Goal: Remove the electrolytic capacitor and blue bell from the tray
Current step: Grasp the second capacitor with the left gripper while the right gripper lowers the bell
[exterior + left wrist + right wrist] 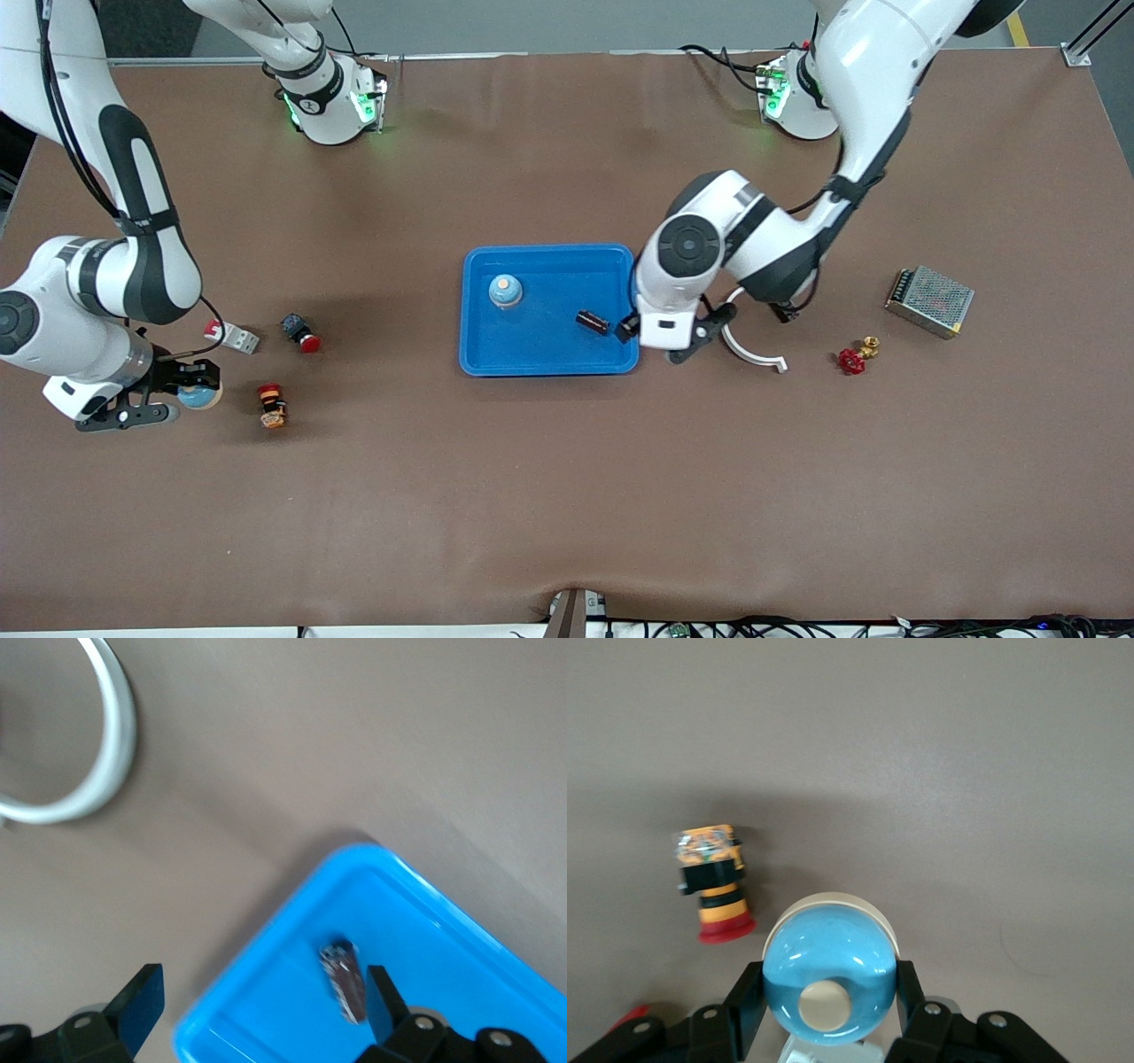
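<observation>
The right gripper (824,1014), near the bench's right-arm edge, clasps a glossy blue domed bell (828,979). The left gripper (257,1005) hangs released over the smooth blue tray (532,354) mid-bench, the cylindrical capacitor (345,981) lying inside.

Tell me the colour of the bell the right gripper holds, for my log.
Light blue bell with cream button; right wrist view shows it best.

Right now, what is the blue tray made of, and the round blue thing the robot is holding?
The blue tray looks like glossy moulded plastic: even bright colour, rounded rim, soft shine. The bell between the right gripper's fingers has a shiny blue dome with sharp highlights, probably painted metal or hard plastic, I cannot tell which, and a matte cream button on top.
</observation>
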Controlling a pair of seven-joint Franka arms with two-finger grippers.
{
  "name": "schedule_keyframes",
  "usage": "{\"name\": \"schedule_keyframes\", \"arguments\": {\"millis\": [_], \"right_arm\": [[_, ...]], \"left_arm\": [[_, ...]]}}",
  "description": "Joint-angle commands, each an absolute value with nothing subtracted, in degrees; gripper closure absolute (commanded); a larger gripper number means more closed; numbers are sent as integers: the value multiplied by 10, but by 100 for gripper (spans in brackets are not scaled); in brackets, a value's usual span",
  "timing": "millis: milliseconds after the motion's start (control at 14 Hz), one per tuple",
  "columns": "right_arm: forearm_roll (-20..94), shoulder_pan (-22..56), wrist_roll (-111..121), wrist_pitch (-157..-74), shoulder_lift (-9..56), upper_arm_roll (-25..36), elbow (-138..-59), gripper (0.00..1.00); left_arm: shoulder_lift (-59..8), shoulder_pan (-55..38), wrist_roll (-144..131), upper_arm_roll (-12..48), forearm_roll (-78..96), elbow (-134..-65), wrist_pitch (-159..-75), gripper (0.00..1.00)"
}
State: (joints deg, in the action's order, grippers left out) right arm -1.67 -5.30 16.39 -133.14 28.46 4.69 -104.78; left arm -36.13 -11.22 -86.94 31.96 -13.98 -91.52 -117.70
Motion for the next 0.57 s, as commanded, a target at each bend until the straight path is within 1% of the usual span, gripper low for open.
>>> {"name": "schedule_keyframes", "arguments": {"millis": [0, 143, 357, 500], "right_arm": [[-22, -76, 171, -1370, 301, 34, -1066, 100], [-20, -83, 171, -1382, 309, 33, -1072, 100], [-13, -99, 181, -1383, 313, 31, -1076, 100], [-12, -103, 183, -1387, 314, 30, -1076, 100]], "left_arm": [[-378, -124, -912, 316, -143, -891, -1197, 0], [-394, -147, -970, 316, -144, -892, -1222, 0], [-424, -149, -1039, 316, -145, -896, -1272, 0], [-439, -157, -1062, 316, -145, -896, -1289, 1]]}}
